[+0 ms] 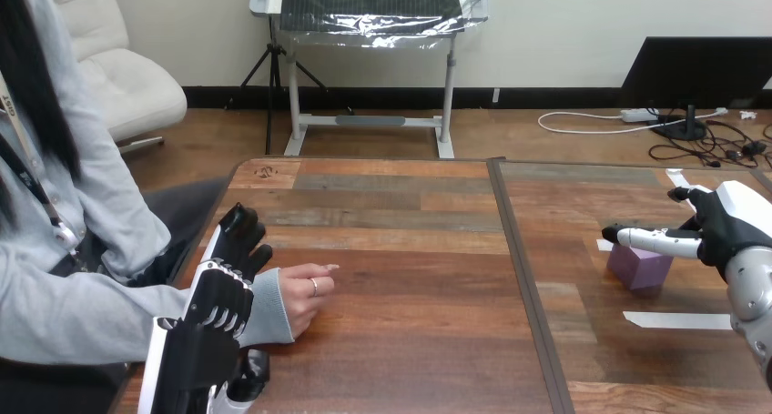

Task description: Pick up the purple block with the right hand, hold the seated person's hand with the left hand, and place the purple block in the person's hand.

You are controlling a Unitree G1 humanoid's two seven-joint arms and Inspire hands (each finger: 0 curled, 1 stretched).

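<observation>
The purple block (pixel 640 268) stands on the right half of the wooden table (pixel 410 250). My right hand (pixel 728 225) hovers just right of it, open, with straight fingers (pixel 651 240) reaching left across the block's top. The person's hand (pixel 305 293) rests palm down on the table's left half, loosely closed. My left hand (pixel 221 291) is raised in front of the person's grey-sleeved wrist (pixel 269 307). It is open, and its fingers point up and away.
A white tape strip (pixel 678 320) lies on the table in front of the block, and a smaller one (pixel 604 245) lies beside it. A dark seam (pixel 521 277) divides the table into two halves. The person sits at the left edge.
</observation>
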